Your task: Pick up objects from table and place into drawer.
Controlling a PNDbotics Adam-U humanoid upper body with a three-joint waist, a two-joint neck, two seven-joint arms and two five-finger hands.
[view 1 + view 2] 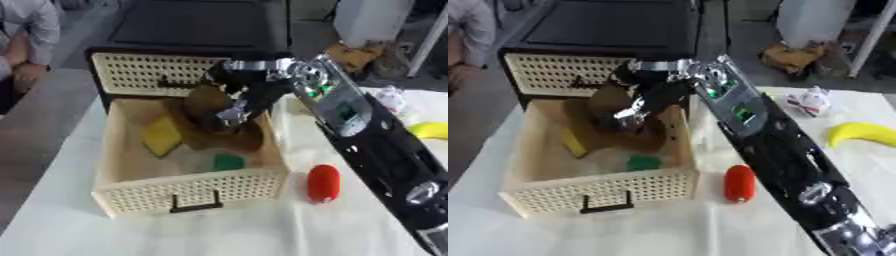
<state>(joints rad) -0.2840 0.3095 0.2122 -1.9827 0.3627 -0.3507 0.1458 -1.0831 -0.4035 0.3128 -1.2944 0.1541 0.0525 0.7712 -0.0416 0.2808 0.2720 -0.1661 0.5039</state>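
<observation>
A cream perforated drawer (194,192) with a black handle stands pulled open on the white table. Inside lie a yellow block (163,135) and a small green piece (228,162); a brown soft object (208,102) is held above them. My right arm reaches in from the lower right, and my right hand (238,106) hangs over the drawer's back half with its fingers curled on the brown object. The object's lower part hangs clear of the drawer's right wall. A red oblong object (323,183) lies on the table just right of the drawer. My left hand does not show.
Behind the open drawer stands the cabinet with another perforated front (140,72). A yellow banana (866,134) and a small white crumpled item (811,101) lie on the table to the right, beyond my arm.
</observation>
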